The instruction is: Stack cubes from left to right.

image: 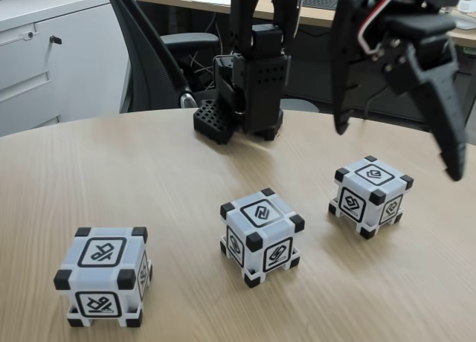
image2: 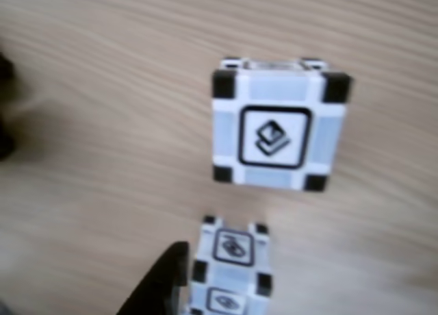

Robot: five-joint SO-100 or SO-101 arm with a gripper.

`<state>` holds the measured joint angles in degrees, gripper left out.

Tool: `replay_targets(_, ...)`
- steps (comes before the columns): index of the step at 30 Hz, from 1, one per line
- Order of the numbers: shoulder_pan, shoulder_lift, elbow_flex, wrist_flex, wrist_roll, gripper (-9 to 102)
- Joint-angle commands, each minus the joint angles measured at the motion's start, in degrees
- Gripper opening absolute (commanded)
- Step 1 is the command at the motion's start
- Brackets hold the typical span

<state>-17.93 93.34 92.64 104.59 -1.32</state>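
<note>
Three cubes (image: 103,275) (image: 261,236) (image: 370,195) sit apart in a row on the table (image: 171,178); the claw (image: 394,149) hangs wide, empty, above the rightmost. Likely light, rigid, slick plastic: grip opposite flat faces

Soft, even indoor light fills the fixed view, which is sharp; the cubes (image: 262,236) cast faint, short shadows on the wooden table (image: 149,178). The other view is blurred throughout, the wood grain smeared, with a pale glare along the nearer cube's (image2: 274,131) top edge.
</note>
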Motion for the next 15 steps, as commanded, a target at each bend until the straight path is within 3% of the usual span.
replay_targets(1, -0.3, -0.3, 0.6, 0.3, 0.4, 52)
replay_targets(11, -0.4, -9.0, -0.3, 0.1, -0.7, 53)
replay_targets(15, -2.8, -9.1, -0.3, -5.0, -1.3, 52)
